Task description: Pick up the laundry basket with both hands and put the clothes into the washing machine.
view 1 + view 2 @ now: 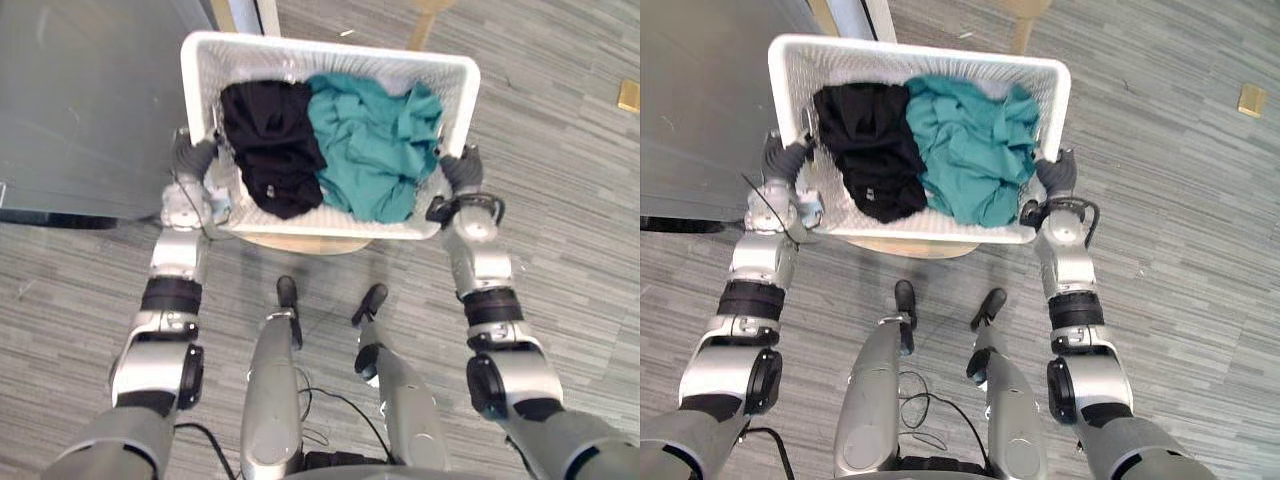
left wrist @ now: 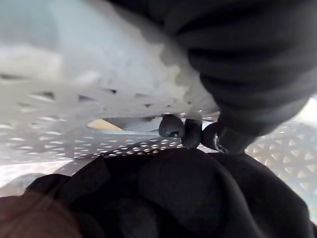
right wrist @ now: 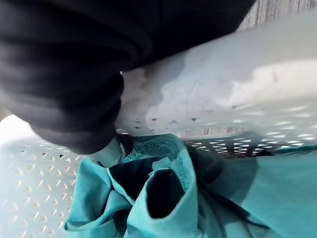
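A white perforated laundry basket (image 1: 330, 55) is in front of me, holding a black garment (image 1: 270, 140) on its left and a teal garment (image 1: 375, 140) on its right. My left hand (image 1: 195, 160) grips the basket's left side. Its dark fingertips (image 2: 172, 126) curl over the rim to the inside, just above the black garment (image 2: 173, 198). On the opposite side, my right hand (image 1: 460, 170) clasps the rim (image 3: 223, 99) beside the teal garment (image 3: 198, 198).
A wooden chair seat (image 1: 300, 243) shows just under the basket's near edge. A large grey flat-sided unit (image 1: 90, 100) stands close on the left. Part of the chair's backrest is beyond the basket, and a small tan object (image 1: 629, 95) lies on the floor far right.
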Robot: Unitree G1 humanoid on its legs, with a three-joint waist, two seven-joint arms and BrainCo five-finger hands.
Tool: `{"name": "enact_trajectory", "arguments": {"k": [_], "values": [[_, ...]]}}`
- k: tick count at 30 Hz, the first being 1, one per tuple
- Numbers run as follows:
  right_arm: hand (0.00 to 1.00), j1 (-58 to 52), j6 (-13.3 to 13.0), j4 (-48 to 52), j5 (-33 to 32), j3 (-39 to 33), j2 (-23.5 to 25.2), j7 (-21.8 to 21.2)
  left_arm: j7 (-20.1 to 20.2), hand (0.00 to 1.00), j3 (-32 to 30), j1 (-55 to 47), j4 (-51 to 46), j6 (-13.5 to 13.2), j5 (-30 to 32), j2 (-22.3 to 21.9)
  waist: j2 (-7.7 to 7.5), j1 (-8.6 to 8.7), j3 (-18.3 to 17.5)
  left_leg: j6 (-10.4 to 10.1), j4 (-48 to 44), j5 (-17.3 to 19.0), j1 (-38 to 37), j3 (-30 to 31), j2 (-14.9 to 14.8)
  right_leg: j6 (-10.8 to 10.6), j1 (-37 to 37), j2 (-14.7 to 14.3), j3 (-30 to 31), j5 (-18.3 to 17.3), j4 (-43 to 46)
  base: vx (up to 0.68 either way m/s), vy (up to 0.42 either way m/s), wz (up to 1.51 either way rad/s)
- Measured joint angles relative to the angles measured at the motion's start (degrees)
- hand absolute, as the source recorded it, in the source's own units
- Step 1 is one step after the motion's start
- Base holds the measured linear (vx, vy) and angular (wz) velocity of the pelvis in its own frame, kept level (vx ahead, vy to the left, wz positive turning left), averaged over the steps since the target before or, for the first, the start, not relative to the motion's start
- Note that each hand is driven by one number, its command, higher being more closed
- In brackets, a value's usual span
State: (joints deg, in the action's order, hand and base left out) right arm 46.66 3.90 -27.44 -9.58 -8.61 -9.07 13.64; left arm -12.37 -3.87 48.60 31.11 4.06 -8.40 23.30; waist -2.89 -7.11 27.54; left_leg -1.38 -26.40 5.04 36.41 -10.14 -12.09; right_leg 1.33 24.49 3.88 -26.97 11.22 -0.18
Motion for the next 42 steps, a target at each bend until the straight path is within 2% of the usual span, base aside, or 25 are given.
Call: {"name": "enact_trajectory", "arguments": {"k": [3,4,8,9,12,15,22,23,30,39,42], "values": [[1.00,1.27,-0.83,0.01,-1.75,-0.51,-0.06,0.40,-0.14,1.00,0.69,2.80,-0.04,-0.01,0.00,1.08,0.02,0.01,0.03,0.00,-0.01,0.00,0.42,0.36,-0.13,-0.01,0.12,-0.10,-0.46,0.00,-0.02,0.04,0.021,0.06],[0.00,1.77,-0.99,0.01,-2.00,-0.94,-0.05,0.48,-0.15,1.00,1.13,3.70,-0.10,-0.03,0.00,1.51,0.02,0.00,0.03,0.00,-0.02,0.00,0.62,0.46,-0.31,-0.03,0.18,-0.21,-0.66,0.01,-0.02,0.03,0.012,0.04],[0.00,3.61,-1.03,-0.21,-3.61,-2.47,0.84,0.63,-0.48,1.00,1.07,6.09,-0.09,-0.02,-0.01,1.89,0.00,-0.11,0.04,-0.04,-0.36,-0.01,1.85,0.65,-1.07,-0.42,1.05,-0.81,-0.88,0.29,-0.03,0.04,0.005,-0.01],[0.00,3.70,-0.93,-0.71,-4.06,-2.58,0.95,0.66,-0.48,0.00,1.08,6.36,-0.09,-0.02,-0.01,1.87,-0.01,-0.10,0.04,-0.07,-0.36,-0.04,1.84,0.64,-1.26,-0.42,1.05,-0.93,-1.02,0.29,0.00,0.04,0.002,-0.02],[0.00,4.15,-0.92,-1.40,-4.45,-2.64,1.20,0.70,-0.74,0.00,0.91,7.03,-0.03,-0.02,-0.02,1.87,-0.01,0.02,0.04,-0.29,-0.36,-0.17,1.83,0.52,-1.67,-0.42,1.05,-1.20,-1.17,0.29,0.10,0.04,0.007,-0.02],[0.00,6.05,-0.48,-5.65,-4.57,-2.63,1.38,0.68,-2.67,0.00,-0.39,10.34,2.06,0.01,-0.76,1.48,-0.01,0.05,0.04,-1.05,0.02,-0.64,1.74,0.52,-2.13,-0.43,1.05,-1.59,-1.30,0.28,0.13,0.00,0.000,0.00],[0.00,8.63,1.49,-12.42,-4.53,-2.21,1.74,-1.32,-1.41,0.00,-0.49,16.85,10.15,0.70,-1.04,2.53,-0.01,0.02,0.04,-2.29,0.41,-1.42,1.59,0.67,-3.51,-0.46,1.04,-2.81,-1.59,0.27,0.20,0.00,-0.001,-0.01],[0.00,9.52,1.88,-14.89,-4.53,-1.94,1.76,-1.95,-0.65,0.00,-0.22,19.49,12.73,1.68,-0.37,3.66,-0.01,0.09,0.04,-2.56,0.43,-1.60,1.59,0.70,-3.87,-0.47,1.04,-3.10,-1.82,0.26,0.18,0.00,0.000,0.00],[0.00,10.24,3.57,-16.86,-4.58,0.70,1.74,-4.62,2.47,0.00,1.20,23.68,16.92,2.80,3.63,7.29,-0.02,0.25,0.03,-3.17,0.26,-1.99,1.60,0.80,-4.99,-0.47,1.03,-4.10,-2.15,0.26,0.26,0.04,0.003,-0.03],[0.00,12.23,3.55,-16.85,-6.81,2.24,-0.14,-5.48,4.10,0.00,0.93,25.20,19.08,4.11,6.94,8.99,-0.08,0.53,0.00,-3.18,-0.49,-1.99,1.54,0.63,-5.51,-0.46,0.99,-4.25,-1.99,0.26,0.86,0.05,0.049,-0.02],[0.00,12.12,3.49,-16.08,-7.75,3.39,0.55,-7.74,7.36,0.00,0.94,25.18,19.18,4.07,7.10,8.05,-0.22,0.61,-0.08,-3.18,-0.17,-1.98,-0.91,-0.17,-5.91,-0.46,-0.74,-4.41,-1.27,0.25,1.09,0.07,0.072,-0.07]]}}
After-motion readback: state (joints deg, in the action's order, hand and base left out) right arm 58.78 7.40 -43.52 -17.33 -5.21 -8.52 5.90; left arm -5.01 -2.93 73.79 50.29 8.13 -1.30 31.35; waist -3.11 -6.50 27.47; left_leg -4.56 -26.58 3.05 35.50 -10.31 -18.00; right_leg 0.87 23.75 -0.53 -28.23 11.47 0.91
